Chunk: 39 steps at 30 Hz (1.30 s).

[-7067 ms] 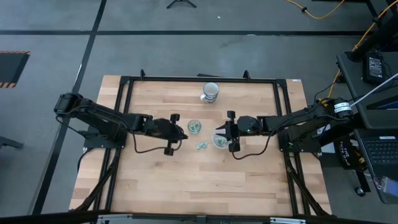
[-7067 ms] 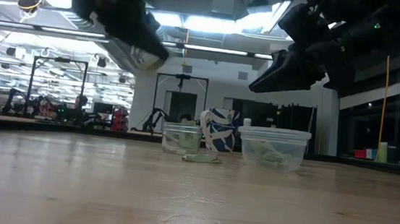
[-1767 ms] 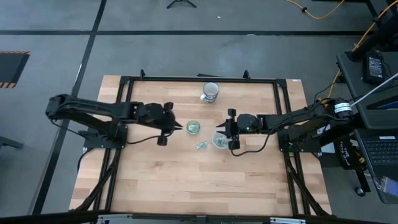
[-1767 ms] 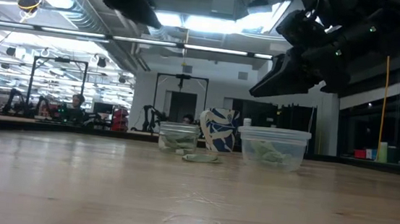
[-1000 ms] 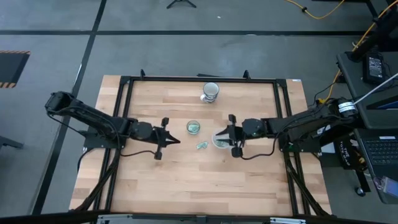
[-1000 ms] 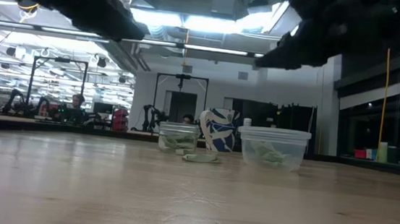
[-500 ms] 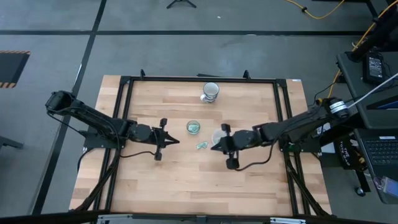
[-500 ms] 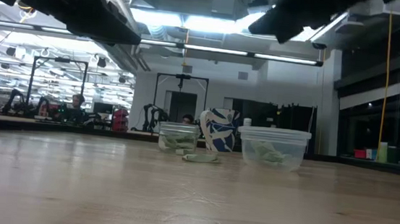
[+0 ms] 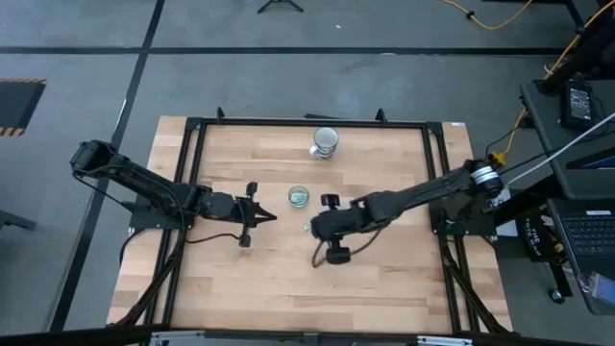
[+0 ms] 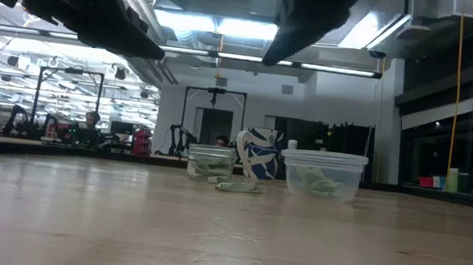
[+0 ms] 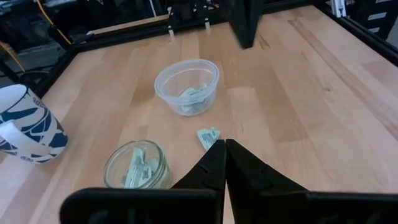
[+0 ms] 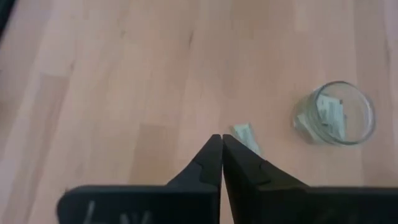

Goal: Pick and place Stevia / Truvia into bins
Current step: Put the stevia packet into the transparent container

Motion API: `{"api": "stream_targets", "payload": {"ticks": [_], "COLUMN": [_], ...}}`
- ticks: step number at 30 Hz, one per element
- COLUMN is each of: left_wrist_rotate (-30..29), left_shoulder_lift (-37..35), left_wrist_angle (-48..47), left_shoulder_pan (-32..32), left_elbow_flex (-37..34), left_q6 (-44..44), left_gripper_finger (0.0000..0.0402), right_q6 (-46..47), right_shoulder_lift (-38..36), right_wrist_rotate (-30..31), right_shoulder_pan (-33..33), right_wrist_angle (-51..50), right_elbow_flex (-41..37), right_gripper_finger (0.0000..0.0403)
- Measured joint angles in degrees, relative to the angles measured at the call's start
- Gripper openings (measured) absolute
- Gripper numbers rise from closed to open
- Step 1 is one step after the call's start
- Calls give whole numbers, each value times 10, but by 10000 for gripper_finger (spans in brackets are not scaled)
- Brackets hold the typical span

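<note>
One loose light-green packet (image 11: pixel 208 137) lies flat on the wood between the glass cup (image 11: pixel 135 165) and the wider plastic cup (image 11: pixel 186 86). Both cups hold packets. In the right wrist view the loose packet (image 12: pixel 245 138) sits just past my right gripper (image 12: pixel 221 142), which is shut and hovers above the table. In the high view the right gripper (image 9: pixel 312 229) is just right of the glass cup (image 9: pixel 300 197), and its arm covers the plastic cup. My left gripper (image 9: pixel 267 217) is shut, raised, left of the cups and points at them.
A white cup with blue bands (image 9: pixel 325 141) stands near the table's far edge, behind the two cups (image 10: pixel 259 154). A black frame (image 9: pixel 307 122) runs around the table. Bare wood stretches toward the near edge (image 9: pixel 307 288).
My right gripper has swung toward the table's left and a little toward the near edge. It has gone from above the plastic cup to above the loose packet. The packet and the cups have stayed in place.
</note>
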Motion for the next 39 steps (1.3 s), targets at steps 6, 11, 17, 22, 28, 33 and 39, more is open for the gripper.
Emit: {"api": "stream_targets", "payload": {"ticks": [6, 11, 17, 22, 28, 33, 39], "left_wrist_rotate": [1, 1, 1, 1, 0, 1, -5], "left_shoulder_lift": [0, 0, 0, 0, 0, 0, 0], "left_wrist_angle": [-3, -10, -14, -14, -14, -13, -16], "left_shoulder_pan": [0, 0, 0, 0, 0, 0, 0], "left_elbow_flex": [0, 0, 0, 0, 0, 0, 0], "left_q6": [0, 0, 0, 0, -1, -4, -4], "left_gripper_finger": [2, 5, 2, 5, 3, 4, 8], "right_q6": [-23, -27, -27, -25, -25, -26, -28], "right_shoulder_lift": [48, 68, 73, 83, 100, 114, 139], "right_wrist_rotate": [1, 0, 0, 1, 1, 1, 0], "right_shoulder_pan": [-19, -34, -48, -54, -56, -56, -64], "right_wrist_angle": [-47, -48, -62, -67, -66, -73, -65], "right_elbow_flex": [52, 57, 57, 57, 57, 56, 56], "right_gripper_finger": [25, 66, 128, 157, 182, 191, 191]}}
